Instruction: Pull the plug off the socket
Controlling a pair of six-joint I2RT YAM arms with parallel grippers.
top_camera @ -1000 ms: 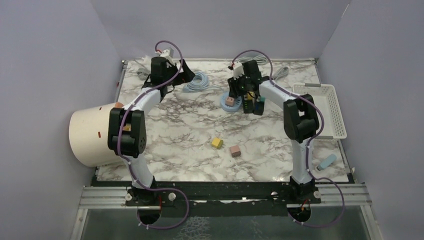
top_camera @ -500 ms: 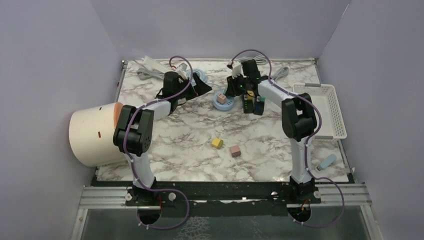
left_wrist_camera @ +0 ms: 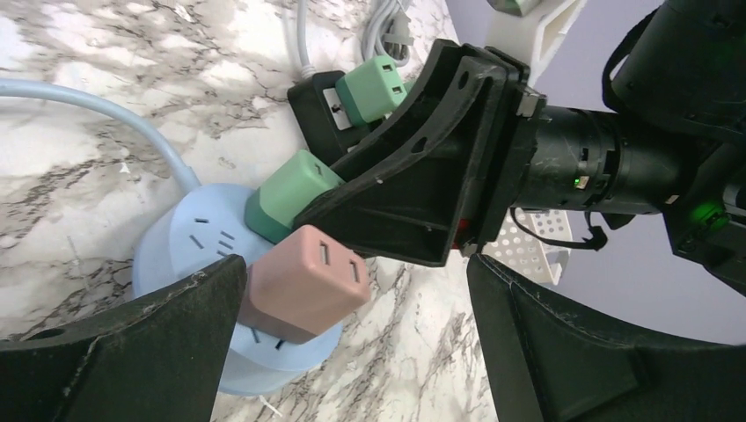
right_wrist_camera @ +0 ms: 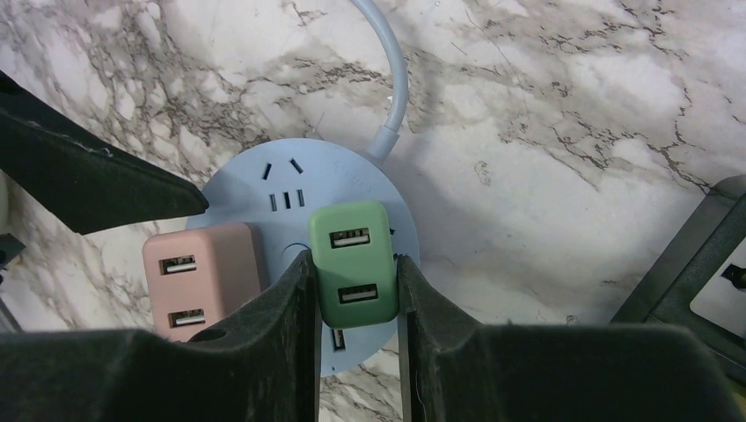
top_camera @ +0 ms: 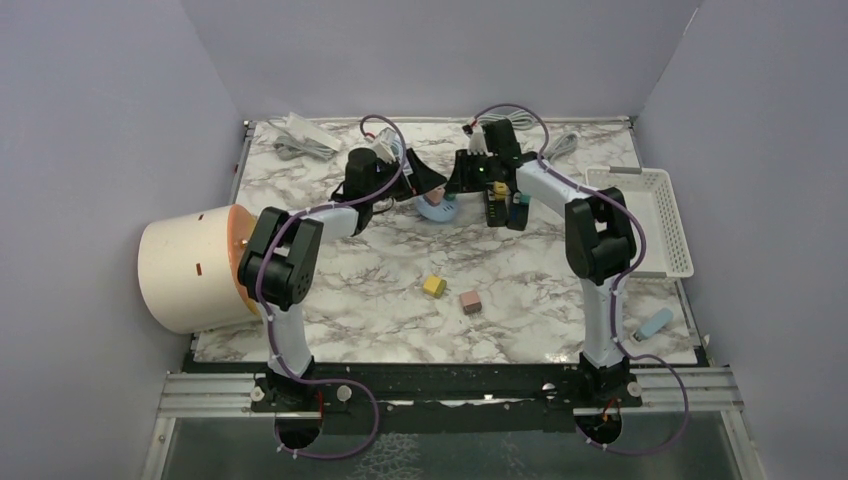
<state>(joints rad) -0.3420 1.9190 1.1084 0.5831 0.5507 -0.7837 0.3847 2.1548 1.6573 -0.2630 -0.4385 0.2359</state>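
A round light-blue socket lies at the back middle of the table. It carries a pink plug and a green plug. My right gripper is shut on the green plug, one finger on each side. The pink plug stands beside it on the socket. My left gripper is open with its jaws wide apart, one finger next to the pink plug and the socket. In the top view, the left gripper and right gripper meet over the socket.
A black power strip with coloured plugs lies just right of the socket. A white basket is at the right and a cream bucket lies on its side at the left. A yellow cube and a pink cube sit mid-table.
My left arm has swung right from the back left corner to the socket. The socket has shifted a little to the left, with my right gripper staying on it.
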